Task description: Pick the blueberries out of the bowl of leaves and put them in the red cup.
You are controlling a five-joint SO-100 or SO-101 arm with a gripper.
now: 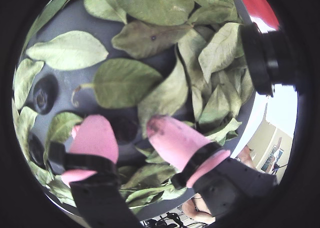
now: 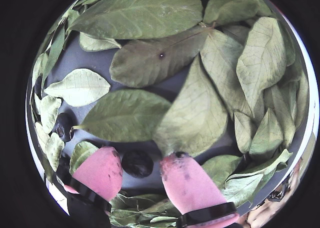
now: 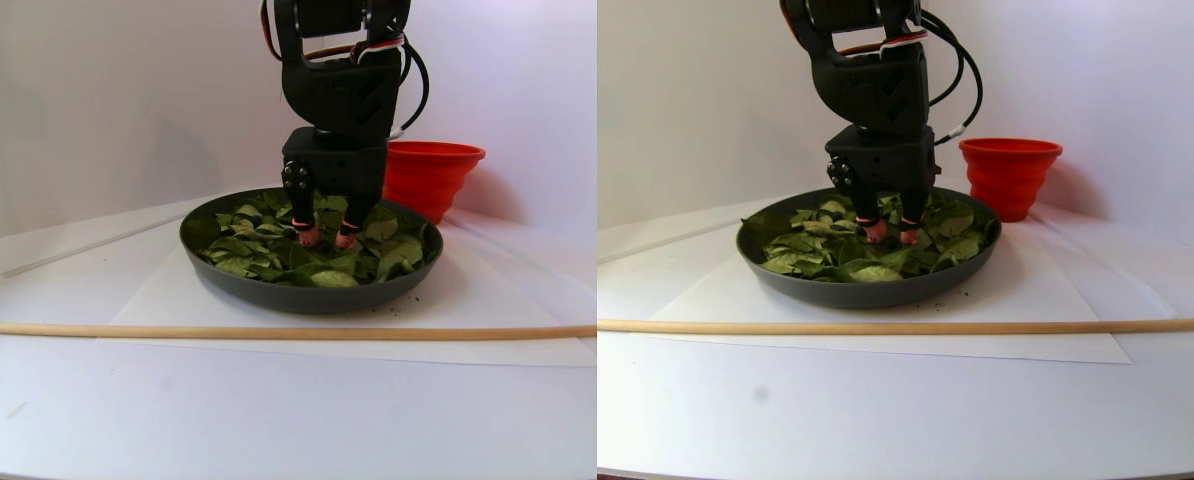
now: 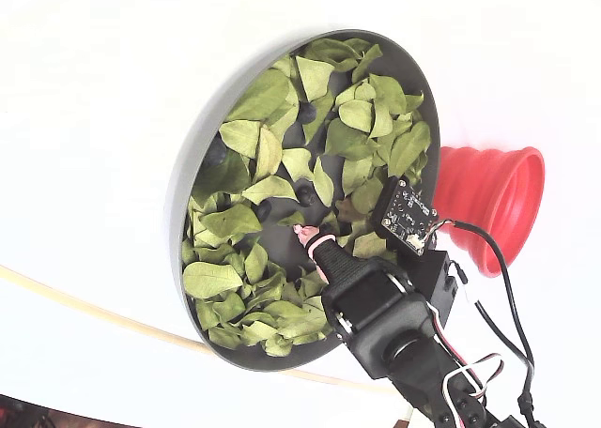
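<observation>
The gripper is low inside the bowl, its pink fingers spread apart around one blueberry among the leaves. This looks like the grasping step: next, close gently on it, lift, and carry it to the red cup beside the bowl.

the arm was made of blocky matte black plastic, seen at the top centre of each half of the stereo pair view. black cables with red and white wires looped at its right side. the gripper had two rounded pink fingertips, smudged dark near the ends, each strapped on with a black band. a small black circuit board with white dots sat on the wrist, right of centre in the fixed view.
</observation>
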